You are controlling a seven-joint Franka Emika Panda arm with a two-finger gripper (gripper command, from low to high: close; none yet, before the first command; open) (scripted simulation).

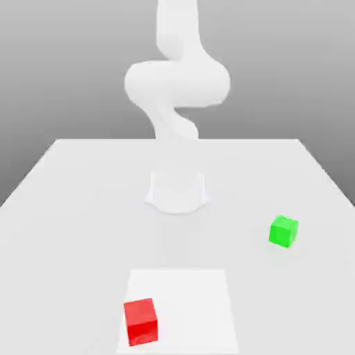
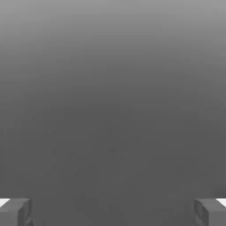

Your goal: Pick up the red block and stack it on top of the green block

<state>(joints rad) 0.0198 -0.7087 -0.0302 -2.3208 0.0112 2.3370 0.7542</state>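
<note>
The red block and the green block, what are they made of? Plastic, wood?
The red block looks like solid plastic or painted wood: one flat bright red, smooth matte faces, no grain, no glints. The green block looks the same in bright green. Being a simulator's render, the look leaves the real material open. The table is plain matte white, like a laminate.

The arm (image 1: 177, 83) runs off the exterior view's top edge. The counter (image 1: 83, 208) is cut by both sides and the bottom. In the hand view the tool's fingertips (image 2: 15, 212) are clipped at the corners.
</note>
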